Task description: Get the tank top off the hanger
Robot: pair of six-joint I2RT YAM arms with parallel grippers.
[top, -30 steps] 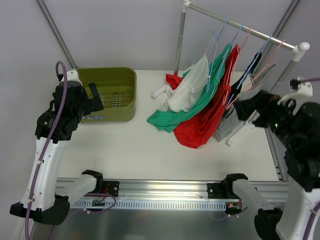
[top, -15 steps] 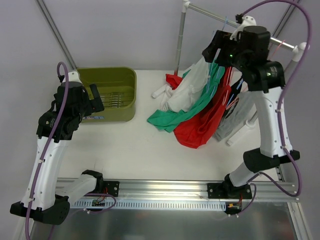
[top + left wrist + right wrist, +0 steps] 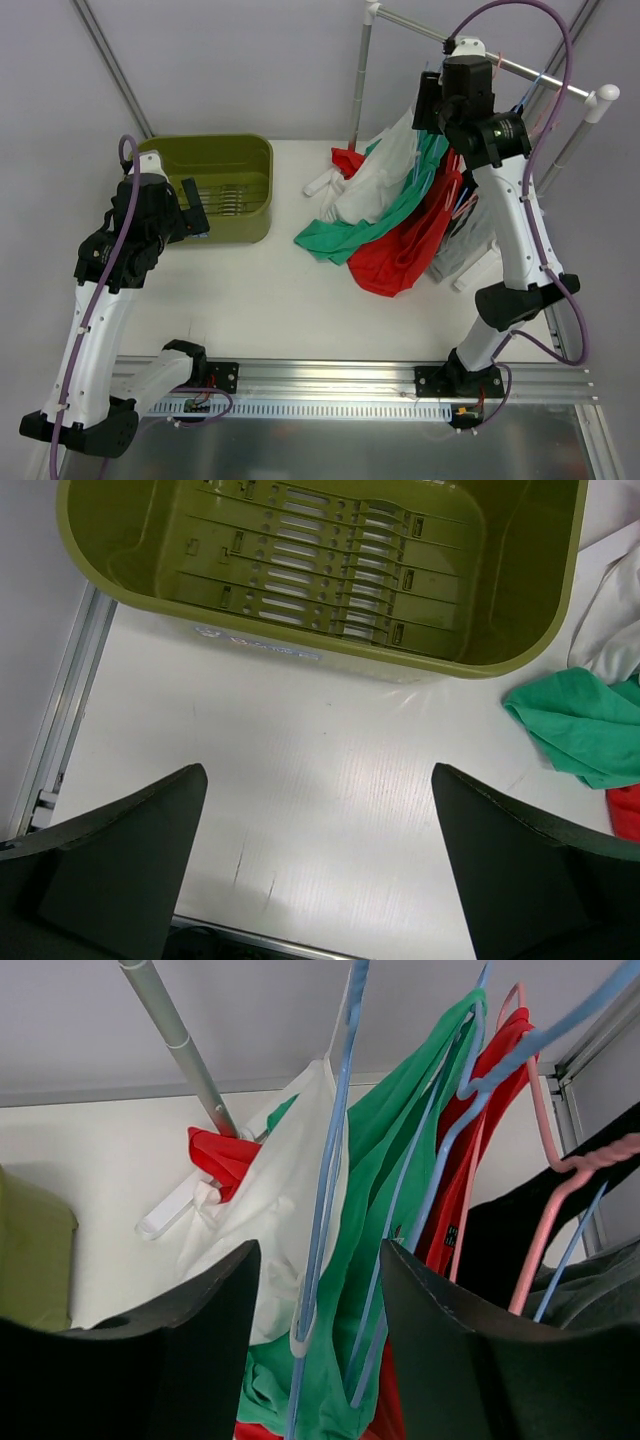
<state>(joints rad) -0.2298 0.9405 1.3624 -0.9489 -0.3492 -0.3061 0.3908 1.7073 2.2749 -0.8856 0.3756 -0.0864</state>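
Note:
Several tank tops hang on hangers from the rail (image 3: 530,72): a white one (image 3: 380,175), a green one (image 3: 400,205), a red one (image 3: 405,255) and a black one (image 3: 500,135). Their lower ends lie on the table. My right gripper (image 3: 428,100) is raised at the rail's left end, open. In the right wrist view its jaws (image 3: 318,1260) stand either side of the blue hanger (image 3: 330,1160) carrying the white top (image 3: 270,1170), not touching it; the green top (image 3: 390,1160) is just behind. My left gripper (image 3: 193,205) is open and empty beside the basket.
An olive-green basket (image 3: 230,228) stands at the back left; it also shows in the left wrist view (image 3: 460,665). The rack's upright post (image 3: 360,80) rises behind the clothes. A red and white bundle (image 3: 335,170) lies at its foot.
My right arm has swung from the table's right side across to the rail's left end, over the white top's hanger. The left arm has barely shifted.

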